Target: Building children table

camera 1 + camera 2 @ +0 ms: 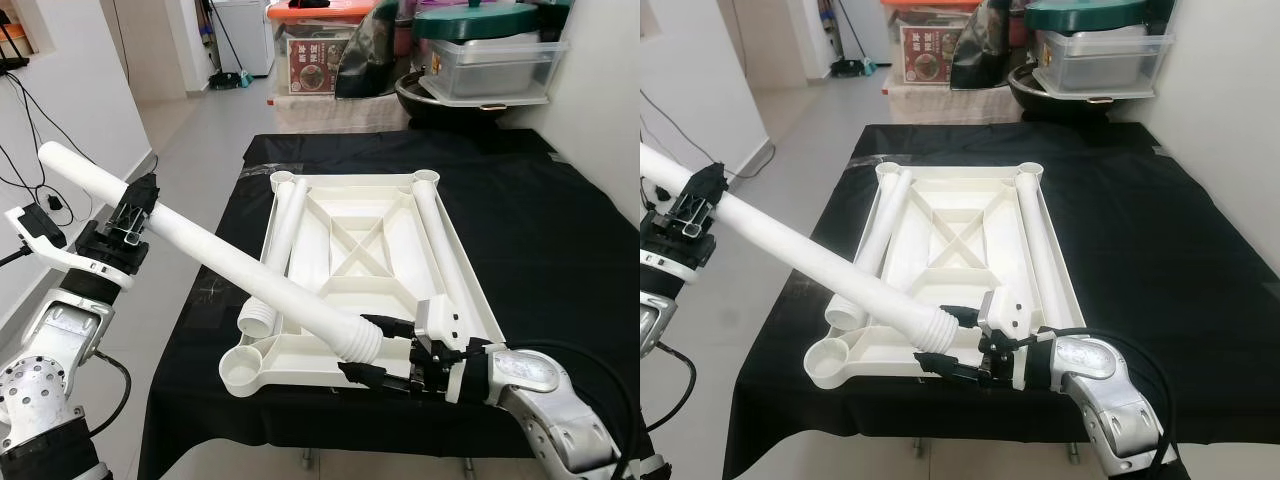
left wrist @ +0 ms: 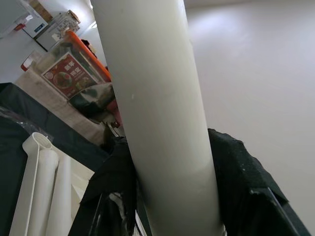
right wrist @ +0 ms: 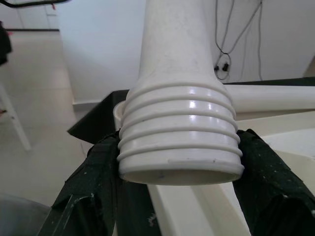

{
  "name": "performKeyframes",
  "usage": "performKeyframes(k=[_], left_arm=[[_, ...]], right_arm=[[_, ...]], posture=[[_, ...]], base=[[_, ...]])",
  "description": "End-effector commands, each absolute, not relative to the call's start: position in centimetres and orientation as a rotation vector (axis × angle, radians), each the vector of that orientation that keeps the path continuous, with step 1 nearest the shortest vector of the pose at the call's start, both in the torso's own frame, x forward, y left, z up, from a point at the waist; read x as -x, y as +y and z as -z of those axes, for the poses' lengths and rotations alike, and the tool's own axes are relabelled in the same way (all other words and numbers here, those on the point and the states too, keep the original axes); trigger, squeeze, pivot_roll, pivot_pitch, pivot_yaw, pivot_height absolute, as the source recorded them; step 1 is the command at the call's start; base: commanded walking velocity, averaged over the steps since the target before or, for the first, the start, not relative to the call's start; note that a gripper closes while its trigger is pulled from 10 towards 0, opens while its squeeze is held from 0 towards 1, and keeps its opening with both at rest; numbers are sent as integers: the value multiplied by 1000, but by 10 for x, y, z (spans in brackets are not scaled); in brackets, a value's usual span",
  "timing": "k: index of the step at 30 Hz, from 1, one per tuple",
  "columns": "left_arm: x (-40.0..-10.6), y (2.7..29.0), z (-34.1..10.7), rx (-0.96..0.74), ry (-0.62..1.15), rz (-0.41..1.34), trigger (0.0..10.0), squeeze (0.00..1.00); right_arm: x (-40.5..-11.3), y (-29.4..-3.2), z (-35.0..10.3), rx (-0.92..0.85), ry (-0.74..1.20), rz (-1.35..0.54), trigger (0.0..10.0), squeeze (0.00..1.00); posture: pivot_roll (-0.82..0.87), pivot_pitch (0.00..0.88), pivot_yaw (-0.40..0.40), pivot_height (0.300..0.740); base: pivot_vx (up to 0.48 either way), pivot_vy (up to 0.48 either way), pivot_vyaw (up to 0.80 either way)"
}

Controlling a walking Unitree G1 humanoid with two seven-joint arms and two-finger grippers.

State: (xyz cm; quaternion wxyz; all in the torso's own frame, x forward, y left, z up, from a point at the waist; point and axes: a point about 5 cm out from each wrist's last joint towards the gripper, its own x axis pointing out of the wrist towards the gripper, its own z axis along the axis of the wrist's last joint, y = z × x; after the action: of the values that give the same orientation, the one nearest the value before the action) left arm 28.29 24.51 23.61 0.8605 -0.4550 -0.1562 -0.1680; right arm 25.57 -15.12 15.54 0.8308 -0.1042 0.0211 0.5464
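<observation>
Pale tiled floor (image 1: 190,130), white walls; storage bins (image 1: 490,60) and a printed box (image 1: 318,62) stacked beyond the far edge of a low table under a black cloth (image 1: 560,250).

Tabletop (image 1: 350,215), white plastic, lies upside down on the cloth, ribbed underside up, round sockets at its corners. Near-left socket (image 1: 243,370) sits open at the cloth's near edge. One loose leg (image 1: 282,230) lies inside along the left rim, another (image 1: 442,240) along the right rim.

Third leg (image 1: 230,255) is held off the tabletop, slanting from high over the floor left of the table down to the tabletop's near edge. Left gripper (image 1: 133,215) is clamped round its upper shaft, fingers tight on both sides. Right gripper (image 1: 385,352) pinches the lower, threaded end (image 1: 360,338), one finger above, one below.

Left wrist view: smooth shaft (image 2: 157,108) between both black fingers (image 2: 236,172), with the printed box and the far-left leg ends behind. Thread is hidden here.

Right wrist view: five raised thread rings (image 3: 179,142) and the hollow open mouth, pads (image 3: 266,172) pressed on either side. Behind, a socket rim, the cloth corner and wall cables (image 3: 224,54).

Head views alone show the threaded end beside the near-left socket, to its right and not in it.
</observation>
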Motion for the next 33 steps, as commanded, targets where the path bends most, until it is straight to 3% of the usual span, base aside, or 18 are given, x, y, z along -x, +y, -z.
performKeyframes(k=[1, 2, 4, 5, 8, 16, 20, 21, 23, 24, 26, 27, 29, 33], left_arm=[[-284, 245, -232, 921, -274, 328, 0, 0], [-286, 245, -232, 911, -257, 317, 10000, 0], [-286, 245, -232, 911, -257, 317, 10000, 0], [-287, 245, -233, 908, -251, 311, 10000, 0], [-288, 248, -240, 896, -265, 300, 10000, 0], [-288, 248, -254, 875, -300, 318, 10000, 0], [-291, 242, -254, 859, -287, 332, 10000, 0], [-292, 239, -251, 857, -275, 335, 10000, 0], [-292, 239, -251, 857, -275, 335, 10000, 0], [-293, 236, -248, 859, -262, 339, 10000, 0], [-295, 228, -243, 857, -231, 352, 10000, 0], [-295, 228, -243, 857, -231, 352, 10000, 0], [-296, 221, -241, 846, -211, 363, 10000, 0], [-297, 215, -240, 840, -200, 374, 10000, 0]], right_arm=[[-261, -149, -166, 249, -28, -1126, 5098, 0], [-270, -153, -167, 254, -24, -1053, 10000, 0], [-270, -153, -167, 254, -24, -1053, 10000, 0], [-277, -157, -168, 269, -25, -992, 10000, 1000], [-286, -164, -167, 299, -12, -904, 10000, 1000], [-287, -171, -177, 269, -10, -935, 10000, 1000], [-297, -155, -202, 223, -59, -959, 10000, 1000], [-302, -138, -213, 205, -67, -969, 10000, 902], [-302, -138, -213, 205, -67, -969, 10000, 902], [-305, -115, -225, 156, -83, -1016, 10000, 0], [-302, -76, -240, 66, -94, -1128, 10000, 0], [-302, -76, -240, 66, -94, -1128, 10000, 0], [-296, -48, -239, 0, -20, -1252, 10000, 0], [-289, -29, -228, 36, 62, -1345, 10000, 0]], posture=[[10, 0, 11, 740], [10, 0, 11, 740], [10, 0, 11, 740], [11, 0, 12, 740], [11, 0, 10, 740], [12, 0, 10, 740], [4, 0, 18, 740], [3, 0, 22, 740], [3, 0, 22, 740], [3, 0, 25, 740], [6, 0, 28, 740], [6, 0, 28, 740], [13, 0, 24, 740], [16, 0, 20, 740]], base=[[0, 0, 0], [0, 0, 0], [0, 0, 0], [0, 0, 0], [0, 0, 0], [0, 0, 0], [0, 0, 0], [0, 0, 0], [0, 0, 0], [0, 0, 0], [0, 0, 0], [0, 0, 0], [0, 0, 0], [0, 0, 0]])
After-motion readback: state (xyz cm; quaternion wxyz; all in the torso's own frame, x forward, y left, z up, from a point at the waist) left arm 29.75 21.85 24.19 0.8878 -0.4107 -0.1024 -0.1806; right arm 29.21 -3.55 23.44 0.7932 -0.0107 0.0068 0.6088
